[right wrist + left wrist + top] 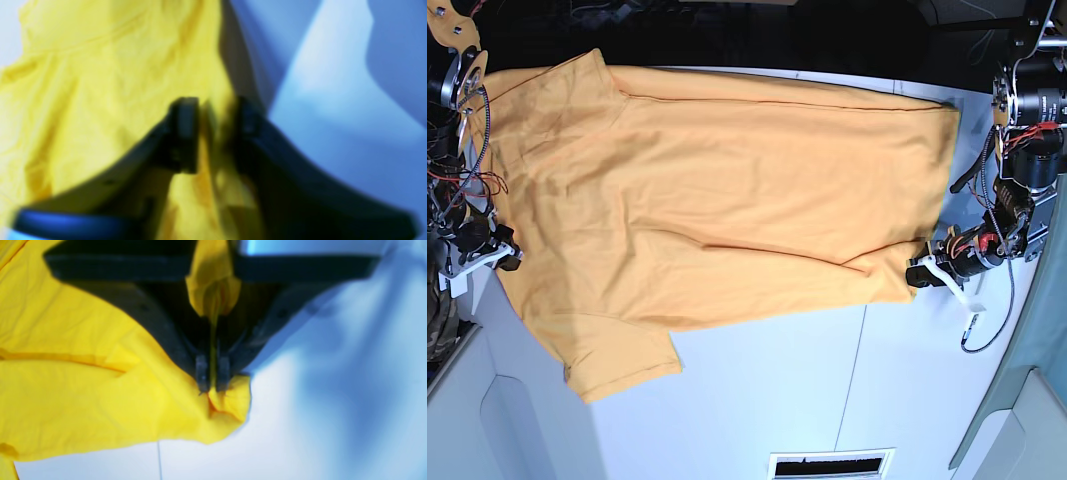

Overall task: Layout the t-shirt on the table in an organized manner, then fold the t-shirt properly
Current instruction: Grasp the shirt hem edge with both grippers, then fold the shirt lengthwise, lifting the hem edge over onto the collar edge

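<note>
Large orange-yellow cotton t-shirt (717, 200) spread nearly flat on white worktop (827, 400), unfolded (wrinkles remaining). Left gripper (212, 386) jaws pinching its hem corner; right gripper (213, 133) jaws clamping the opposite edge. Folding still ahead.

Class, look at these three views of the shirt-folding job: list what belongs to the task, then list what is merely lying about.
Belongs to the job:
- t-shirt, spread out
- table
- left gripper, shut on the shirt's corner
- right gripper, pinching the shirt's edge

Merely lying about:
- vent slot in the table's near edge
- camouflage cloth at the edge
</note>
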